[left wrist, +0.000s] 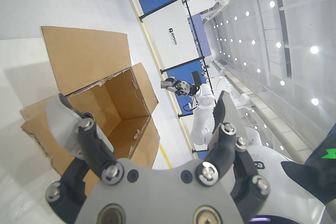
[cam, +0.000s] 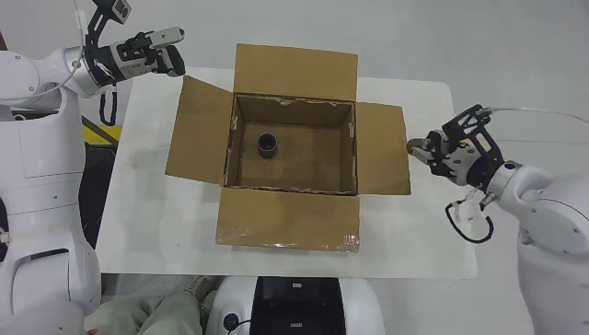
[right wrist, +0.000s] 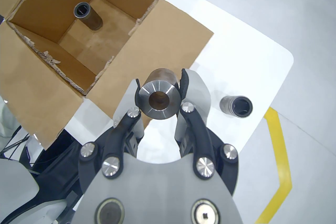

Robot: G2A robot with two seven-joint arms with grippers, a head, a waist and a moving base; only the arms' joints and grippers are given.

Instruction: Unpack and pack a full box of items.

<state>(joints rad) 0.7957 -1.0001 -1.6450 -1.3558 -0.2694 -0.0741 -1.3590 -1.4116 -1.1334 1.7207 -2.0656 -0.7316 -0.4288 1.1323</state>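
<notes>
One steel cylinder [right wrist: 160,101]: my right end effector [right wrist: 158,89] is pinching it; my left end effector [left wrist: 139,101] is hanging spread.

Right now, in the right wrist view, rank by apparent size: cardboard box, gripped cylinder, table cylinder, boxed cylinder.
1. cardboard box
2. gripped cylinder, enlarged by camera nearness
3. table cylinder and boxed cylinder: alike, unranked

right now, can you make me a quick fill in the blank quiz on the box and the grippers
The right gripper is shut on a cylinder; the left gripper is ____.
Inside the box stands ____ cylinder.
A third cylinder rests outside the box, on the ____.
Missing words: open; one; table.
</notes>
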